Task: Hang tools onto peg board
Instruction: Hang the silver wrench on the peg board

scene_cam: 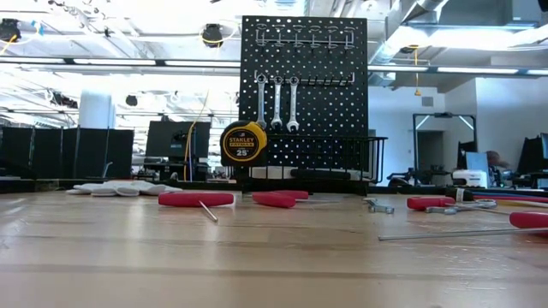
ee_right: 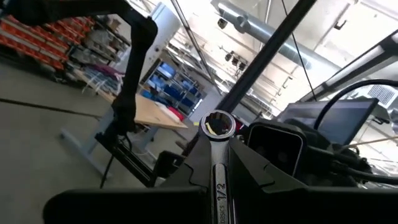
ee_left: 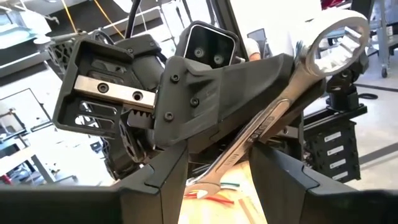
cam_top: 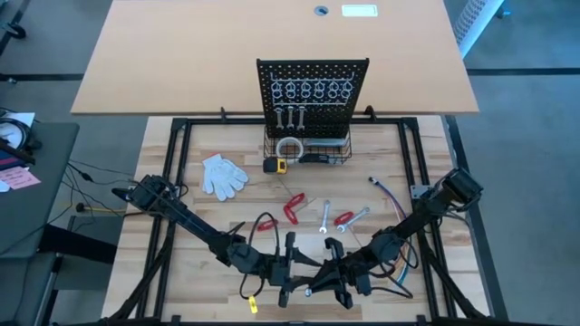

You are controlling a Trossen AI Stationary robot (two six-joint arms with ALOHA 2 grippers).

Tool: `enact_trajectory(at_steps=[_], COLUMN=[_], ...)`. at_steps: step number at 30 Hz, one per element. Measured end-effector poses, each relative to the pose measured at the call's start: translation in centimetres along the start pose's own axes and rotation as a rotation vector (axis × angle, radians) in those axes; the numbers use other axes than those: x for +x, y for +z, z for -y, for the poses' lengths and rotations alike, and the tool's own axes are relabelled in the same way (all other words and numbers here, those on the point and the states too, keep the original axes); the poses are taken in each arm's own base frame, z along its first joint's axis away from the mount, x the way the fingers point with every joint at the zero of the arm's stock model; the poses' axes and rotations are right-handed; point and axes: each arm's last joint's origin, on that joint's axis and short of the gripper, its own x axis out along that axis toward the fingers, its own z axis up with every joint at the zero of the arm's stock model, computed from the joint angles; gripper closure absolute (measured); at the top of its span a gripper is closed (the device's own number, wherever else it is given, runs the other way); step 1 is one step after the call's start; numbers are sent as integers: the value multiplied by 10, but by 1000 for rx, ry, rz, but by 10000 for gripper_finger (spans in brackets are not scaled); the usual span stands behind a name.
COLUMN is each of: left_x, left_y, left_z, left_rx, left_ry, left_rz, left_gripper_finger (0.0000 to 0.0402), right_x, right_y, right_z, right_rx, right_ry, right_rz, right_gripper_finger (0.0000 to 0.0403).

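Gripping a silver wrench (ee_right: 219, 186) by its shank in the closed fingers of the right gripper (cam_top: 332, 272), ring end up, above the middle of the table's (cam_top: 195, 172) front edge. Facing it with the left gripper (cam_top: 288, 270), fingers parted on either side of the wrench's lower end and not visibly pinching it.

Probably handing the wrench over or re-gripping it before hanging. Next, likely needing one firm grip with the ring end left free, then carrying it across to the peg board (scene_cam: 304, 85) at the back edge. Lining the ring up with a free hook beside the three hanging wrenches (scene_cam: 276, 103). Leaving red screwdrivers (cam_top: 293, 208) and more wrenches (cam_top: 326, 217) lying mid-table.
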Motion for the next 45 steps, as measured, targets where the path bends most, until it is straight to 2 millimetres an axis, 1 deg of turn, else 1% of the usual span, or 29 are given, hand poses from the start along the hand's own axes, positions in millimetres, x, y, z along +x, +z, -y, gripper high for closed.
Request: enact_trajectory(at_steps=[3, 6, 17, 19, 22, 28, 31, 33, 36, 40, 43, 45], left_x=[0, 0, -1, -1, -1, -2, -2, -1, -1, -1, -1, 0], left_y=[0, 0, 1, 1, 0, -2, -4, -6, -8, -6, -8, -11], left_z=[0, 0, 2, 2, 3, 3, 3, 3, 3, 2, 0, -2], left_rx=[-2, -3, 9, 16, 14, 24, 32, 41, 55, 40, 42, 55], left_ry=[12, 14, -2, -8, -14, 1, 21, 30, 40, 52, 72, 107], left_rz=[-1, -1, 4, 5, -1, -35, -62, -84, -110, -115, -137, -172], left_gripper_finger=[239, 250, 356, 370, 382, 381, 370, 359, 339, 315, 302, 298], right_x=[0, 0, -1, -1, -1, -2, -4, -7, -22, -53, -60, -59], right_y=[0, 0, -5, -6, -8, -6, -3, -3, -8, -21, -29, -33], right_z=[0, 0, 0, 0, 0, -4, -7, -9, -11, -8, -5, -2], right_rx=[-1, -1, 3, 19, 31, 23, 18, 35, 105, 226, 271, 284], right_ry=[-3, -4, -31, -31, -27, -52, -104, -109, -127, -168, -174, -191], right_rz=[-2, -6, -71, -91, -105, -124, -168, -173, -152, -105, -135, -141], right_gripper_finger=[366, 366, 362, 362, 363, 374, 390, 398, 400, 401, 401, 401])
